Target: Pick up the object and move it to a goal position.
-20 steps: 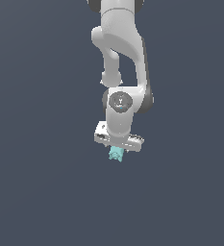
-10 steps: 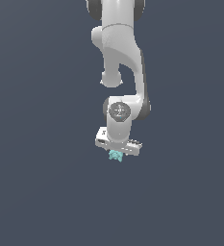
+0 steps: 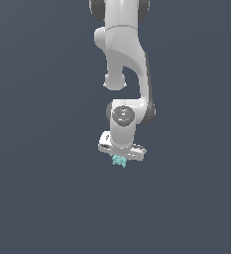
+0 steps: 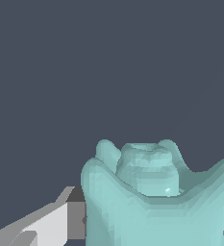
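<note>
Squarely, the claw (image 3: 120, 159) grips the object (image 3: 119, 161), corners outward.

The arm (image 3: 122, 54) is rendered in glossy white, rounded links throughout (dark grey disc at the wrist joint (image 3: 122, 115)).

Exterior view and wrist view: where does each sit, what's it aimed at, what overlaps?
Exterior view: off the arm, facing the white Panda arm; the gripper holds the small light-teal lumpy block.
Wrist view: on the wrist, looking along the gripper; the block fills the lower frame, with one grey finger beside it.
Shared: the block and gripper.
</note>
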You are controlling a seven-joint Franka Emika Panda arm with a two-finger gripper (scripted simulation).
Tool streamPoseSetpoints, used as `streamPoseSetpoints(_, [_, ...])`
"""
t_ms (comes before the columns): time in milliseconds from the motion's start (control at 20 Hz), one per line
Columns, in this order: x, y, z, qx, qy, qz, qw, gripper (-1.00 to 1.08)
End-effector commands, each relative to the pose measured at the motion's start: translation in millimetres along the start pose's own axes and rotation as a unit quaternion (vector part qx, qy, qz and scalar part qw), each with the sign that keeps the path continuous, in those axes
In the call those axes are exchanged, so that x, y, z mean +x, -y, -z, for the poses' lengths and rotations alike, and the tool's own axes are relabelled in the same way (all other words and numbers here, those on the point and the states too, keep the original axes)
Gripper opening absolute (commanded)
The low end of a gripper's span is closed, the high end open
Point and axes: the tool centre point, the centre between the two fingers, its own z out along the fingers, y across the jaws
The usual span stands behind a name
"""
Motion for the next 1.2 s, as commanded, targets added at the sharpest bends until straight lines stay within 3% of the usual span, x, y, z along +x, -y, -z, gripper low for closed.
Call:
streamPoseSetpoints(0, [0.0, -0.2, -0.3, 0.000, 0.000, 0.000, 1.0000, -1.00])
streamPoseSetpoints(300, [5.3, 4.0, 12.6, 0.003, -0.007, 0.004, 1.0000, -1.00])
streamPoseSetpoints(600, [23.8, 20.9, 63.7, 0.015, -0.037, 0.020, 0.9990, -1.00])
streamPoseSetpoints(850, [44.9, 44.9, 142.2, 0.032, -0.081, 0.043, 0.9953, -1.00])
streamPoseSetpoints(1150, [62.0, 79.5, 272.9, 0.061, -0.151, 0.081, 0.9833, -1.00])
